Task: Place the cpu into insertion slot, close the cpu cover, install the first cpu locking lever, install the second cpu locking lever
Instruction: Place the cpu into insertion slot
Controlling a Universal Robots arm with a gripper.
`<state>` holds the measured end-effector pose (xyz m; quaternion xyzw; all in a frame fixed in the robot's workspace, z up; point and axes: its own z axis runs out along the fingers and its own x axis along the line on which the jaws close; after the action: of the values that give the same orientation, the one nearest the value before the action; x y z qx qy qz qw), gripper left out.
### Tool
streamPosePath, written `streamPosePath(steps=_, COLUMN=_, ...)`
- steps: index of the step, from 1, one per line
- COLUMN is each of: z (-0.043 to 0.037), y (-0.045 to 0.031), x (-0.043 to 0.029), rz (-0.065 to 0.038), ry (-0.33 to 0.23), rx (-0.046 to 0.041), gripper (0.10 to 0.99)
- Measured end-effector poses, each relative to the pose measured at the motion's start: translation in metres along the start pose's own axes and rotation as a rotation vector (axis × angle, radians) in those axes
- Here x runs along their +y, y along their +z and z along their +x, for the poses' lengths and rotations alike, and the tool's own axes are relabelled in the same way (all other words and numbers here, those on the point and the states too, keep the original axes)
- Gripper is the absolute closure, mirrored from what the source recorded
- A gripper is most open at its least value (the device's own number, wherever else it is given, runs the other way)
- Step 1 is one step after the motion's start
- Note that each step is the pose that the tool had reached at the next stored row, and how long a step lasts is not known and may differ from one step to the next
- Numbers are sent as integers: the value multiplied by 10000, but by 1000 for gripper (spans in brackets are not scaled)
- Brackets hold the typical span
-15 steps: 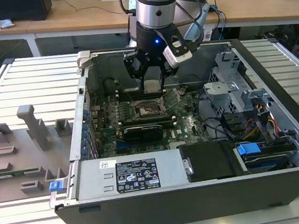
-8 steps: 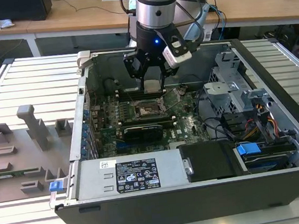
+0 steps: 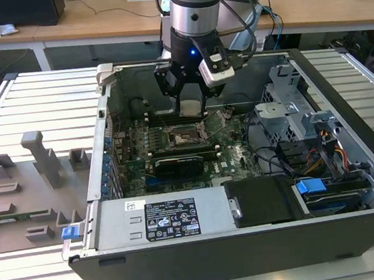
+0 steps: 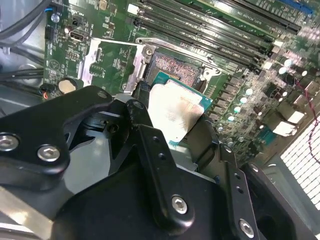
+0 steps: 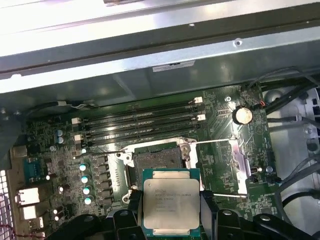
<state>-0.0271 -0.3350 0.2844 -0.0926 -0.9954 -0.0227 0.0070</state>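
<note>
One gripper (image 3: 191, 106), down inside the open computer case (image 3: 253, 257). Shut tight on the cpu (image 5: 171, 202), pinching two opposite edges, silver top facing up. Holds it flat in the air, close over the insertion slot (image 5: 156, 167) but not touching. Hard to tell if lined up dead centre. Flipped-open cpu cover (image 5: 241, 170) just beside the slot on the green board (image 3: 235, 155), out of the way. Not in the slot yet. Could go wrong from here, probably, by coming down crooked or off to one side, landing on the slot's edge and bending the tiny shiny pins (image 4: 174, 67). Could also slip out of such a thin pinch and fall. Might sit wrong too, if turned the wrong way round.
</note>
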Motion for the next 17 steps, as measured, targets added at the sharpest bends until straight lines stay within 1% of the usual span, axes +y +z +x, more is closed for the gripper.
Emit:
streamPosePath(steps=1, z=0, y=1, x=0, rz=-1, ry=78, rx=-4, gripper=541)
streamPosePath(steps=2, z=0, y=3, x=0, rz=-2, ry=280, rx=-13, gripper=541)
streamPosePath(steps=8, z=0, y=8, x=0, rz=3, ry=800, rx=-39, gripper=541)
streamPosePath(steps=14, z=0, y=15, x=-1, rz=14, ry=1467, rx=-73, gripper=541)
streamPosePath(steps=17, z=0, y=20, x=-1, rz=20, ry=1956, rx=-97, gripper=541)
